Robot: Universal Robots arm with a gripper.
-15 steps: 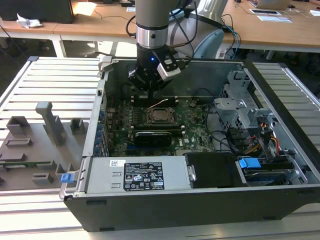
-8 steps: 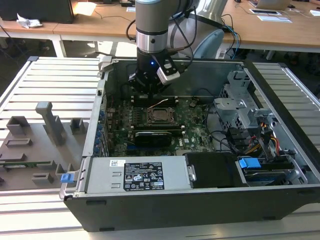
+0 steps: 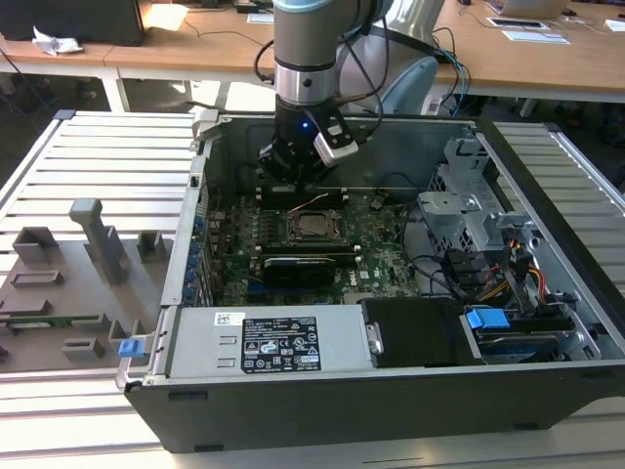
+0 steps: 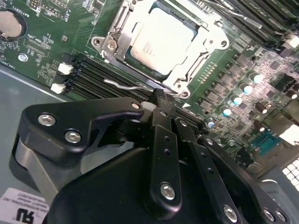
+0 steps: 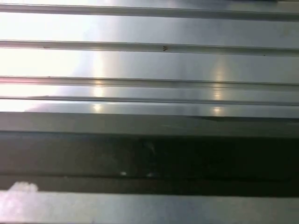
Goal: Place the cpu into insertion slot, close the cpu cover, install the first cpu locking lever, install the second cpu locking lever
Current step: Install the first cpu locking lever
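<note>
cpu [image 4: 161, 39]: seated in the insertion slot [image 4: 140, 63], cpu cover [image 4: 205, 42] down
gripper [image 4: 161, 100]: fingers together, tips at a wire locking lever [image 4: 126, 86]

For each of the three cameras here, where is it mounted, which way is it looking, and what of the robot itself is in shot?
Exterior view: off the arm, above the open computer case, looking down; shows the arm and gripper over the cpu.
Second wrist view: on the wrist, looking along the gripper at the cpu under its cover; shows the black fingers.
First wrist view: on the wrist, facing ribbed metal; no robot parts.
Shared: exterior and second wrist views both show gripper and cpu.
</note>
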